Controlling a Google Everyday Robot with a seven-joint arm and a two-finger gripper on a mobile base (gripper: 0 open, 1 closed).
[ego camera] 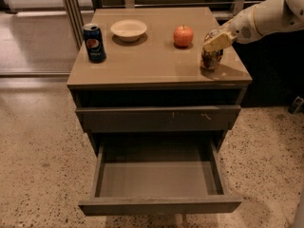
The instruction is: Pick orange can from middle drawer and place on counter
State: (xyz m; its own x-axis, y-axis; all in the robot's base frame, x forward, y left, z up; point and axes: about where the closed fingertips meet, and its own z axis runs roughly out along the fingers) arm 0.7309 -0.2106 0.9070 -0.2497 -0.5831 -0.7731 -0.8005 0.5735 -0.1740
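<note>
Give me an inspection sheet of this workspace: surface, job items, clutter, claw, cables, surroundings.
Surface: counter, glossy tan, carrying four things.
Job's things: orange can near the counter's right edge, under the claw; middle drawer pulled out, nothing inside.
Clutter: blue Pepsi can, bowl and apple on the counter.
Claw: claw at the orange can's top, arm reaching in from the right.
Cables: nothing seen.
Surroundings: speckled floor; closed scratched drawer front above the open drawer.
</note>
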